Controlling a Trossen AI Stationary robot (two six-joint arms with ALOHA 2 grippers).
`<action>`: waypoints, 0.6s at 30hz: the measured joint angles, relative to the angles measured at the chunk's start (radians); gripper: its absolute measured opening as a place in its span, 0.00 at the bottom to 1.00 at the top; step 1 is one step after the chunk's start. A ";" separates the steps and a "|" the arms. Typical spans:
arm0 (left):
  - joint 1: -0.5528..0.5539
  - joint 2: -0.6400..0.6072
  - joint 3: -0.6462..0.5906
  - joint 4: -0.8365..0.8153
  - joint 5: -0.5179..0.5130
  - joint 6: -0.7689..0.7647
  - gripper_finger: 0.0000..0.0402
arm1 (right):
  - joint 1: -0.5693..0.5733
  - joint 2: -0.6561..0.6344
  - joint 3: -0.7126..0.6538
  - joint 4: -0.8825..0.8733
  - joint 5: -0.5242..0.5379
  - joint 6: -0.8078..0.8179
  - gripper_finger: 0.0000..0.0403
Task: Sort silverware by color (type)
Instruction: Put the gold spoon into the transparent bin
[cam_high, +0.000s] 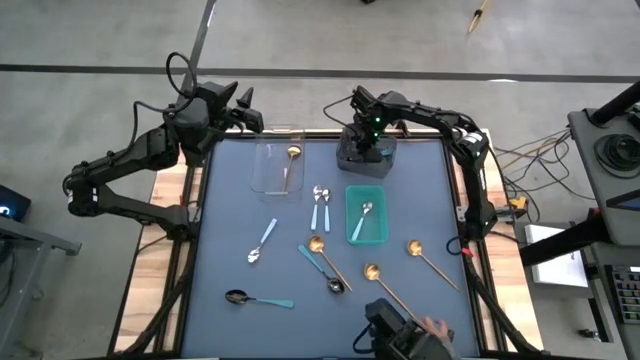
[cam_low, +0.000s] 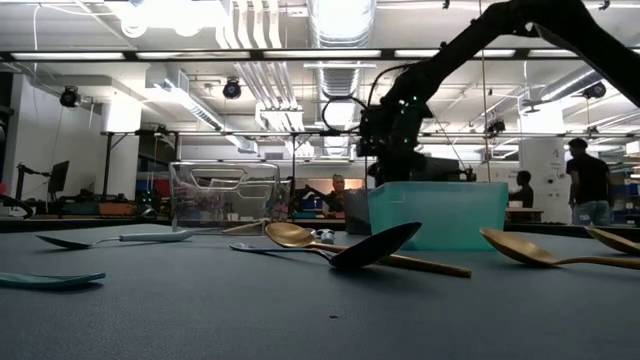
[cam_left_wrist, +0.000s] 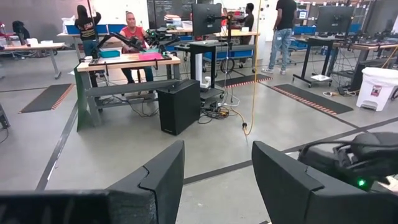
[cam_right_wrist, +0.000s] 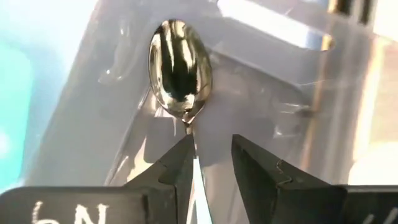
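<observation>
Two dark fingers (cam_right_wrist: 180, 171) of the right gripper (cam_right_wrist: 208, 165) stood slightly apart around the neck of a silver-bowled spoon (cam_right_wrist: 180, 68), one finger touching it (whether the other pressed it could not be told). That gripper hung over the grey bin (cam_high: 362, 153) at the far edge of the table (cam_high: 230, 215), just behind the teal bin (cam_high: 366, 215). The left gripper (cam_left_wrist: 217, 180) waited off the table's far left corner with its fingers spread on nothing, facing the room beyond.

Remaining spoons, outward from the bins:
- a gold spoon (cam_high: 291, 165) lay in the clear bin (cam_high: 278, 168);
- a light-blue-handled spoon (cam_high: 362, 220) lay in the teal bin;
- two light-blue-handled spoons (cam_high: 320, 207) lay side by side between the clear and teal bins;
- another light-blue-handled spoon (cam_high: 262, 242) lay nearer the left side;
- a teal-handled spoon (cam_high: 258, 299) lay near the front left;
- a second teal-handled spoon (cam_high: 322, 269) lay alongside a gold spoon (cam_high: 328, 259) at centre;
- two gold spoons (cam_high: 383, 283) (cam_high: 430, 262) lay front right.

A person's hand (cam_high: 435, 328) showed at the near edge.
</observation>
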 joint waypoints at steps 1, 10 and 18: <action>0.000 0.000 0.000 -0.002 0.000 0.000 0.42 | 0.000 -0.009 0.003 -0.003 0.000 0.008 0.25; 0.000 0.000 0.000 -0.089 0.005 -0.008 0.42 | 0.015 -0.148 0.028 0.005 0.000 0.318 0.18; 0.000 0.000 0.000 -0.252 0.140 -0.121 0.42 | 0.069 -0.282 0.028 0.008 0.000 0.793 0.13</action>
